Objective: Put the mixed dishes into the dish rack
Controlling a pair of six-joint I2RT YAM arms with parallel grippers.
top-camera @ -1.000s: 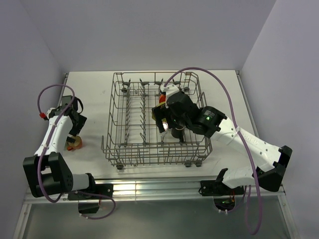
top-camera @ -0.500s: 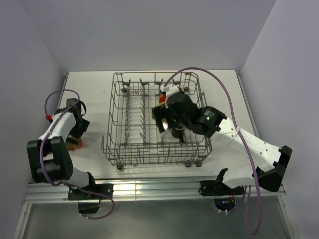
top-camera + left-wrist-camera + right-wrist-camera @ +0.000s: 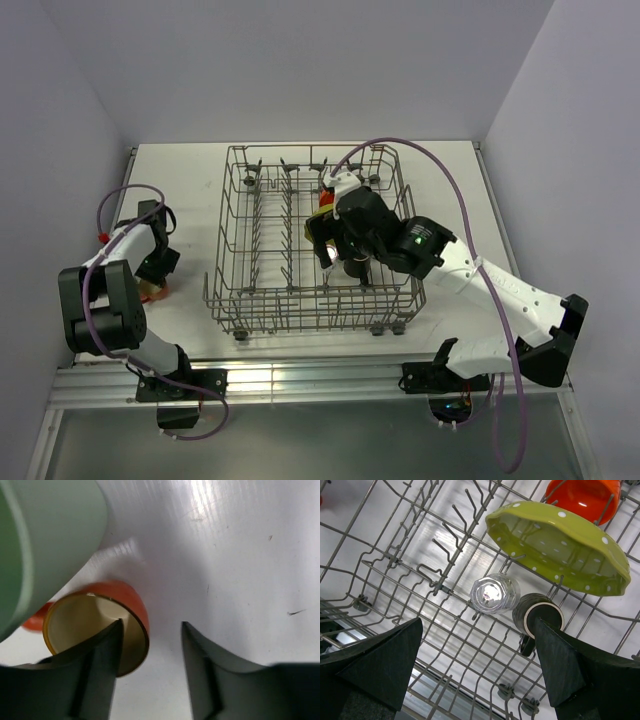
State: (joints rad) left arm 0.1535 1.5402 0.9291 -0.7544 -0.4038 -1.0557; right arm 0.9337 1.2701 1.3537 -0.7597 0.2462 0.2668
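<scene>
Altogether, six dishes are counted, along with one dish rack [image 3: 300,310] and two arms; four dishes are seen inside the rack and two on the white table [image 3: 185,175] to its left.

In the right wrist view the four racked pieces are shown plainly: one orange bowl [image 3: 585,497] at the far end, one yellow-green scalloped plate [image 3: 560,545] leaned on edge just beside it, one clear glass [image 3: 495,594] and one dark brown mug [image 3: 538,615] side by side below the plate; from above these are largely covered by the right arm. The right gripper [image 3: 479,630] is held over the rack with its jaws wide apart and nothing between them.

The left wrist view alone gives the pale green cup [image 3: 50,545], which cannot be made out from above; the small orange handled cup [image 3: 100,625] is shown upright just beside it, mouth toward the camera. The left gripper [image 3: 152,630] is set low at this cup, jaws apart: one finger [image 3: 100,670] is placed at the mouth, the other [image 3: 205,675] outside over bare table, so the cup's wall is straddled but not clamped. From above, only a sliver of that cup [image 3: 152,291] is seen under the left gripper [image 3: 157,266].
</scene>
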